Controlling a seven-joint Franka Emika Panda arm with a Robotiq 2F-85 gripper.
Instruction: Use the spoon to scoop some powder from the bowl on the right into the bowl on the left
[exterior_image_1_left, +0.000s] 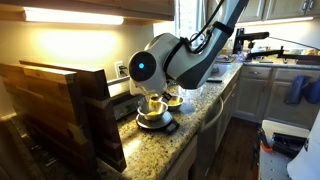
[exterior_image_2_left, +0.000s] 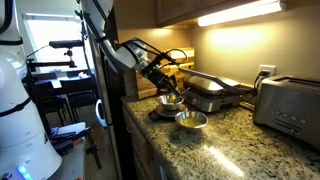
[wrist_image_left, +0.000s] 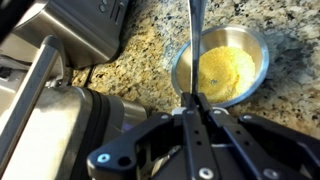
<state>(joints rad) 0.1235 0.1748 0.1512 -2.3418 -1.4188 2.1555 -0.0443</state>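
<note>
In the wrist view my gripper (wrist_image_left: 195, 103) is shut on the thin metal handle of a spoon (wrist_image_left: 192, 40), which reaches out past the rim of a steel bowl (wrist_image_left: 225, 68) holding yellow powder. The spoon's scoop end is out of view. In an exterior view the gripper (exterior_image_2_left: 160, 76) hangs over a steel bowl (exterior_image_2_left: 170, 101) that sits on a dark base, and another steel bowl (exterior_image_2_left: 190, 120) stands beside it, nearer the counter's front. Both bowls also show under the arm in an exterior view: one (exterior_image_1_left: 152, 115) and the other (exterior_image_1_left: 175, 98).
A granite counter (exterior_image_2_left: 240, 140) carries a silver toaster (exterior_image_2_left: 290, 105) and a contact grill (exterior_image_2_left: 215, 92) behind the bowls. Tall wooden cutting boards stand at one end. The counter's edge (exterior_image_1_left: 205, 125) drops to the floor beside the bowls.
</note>
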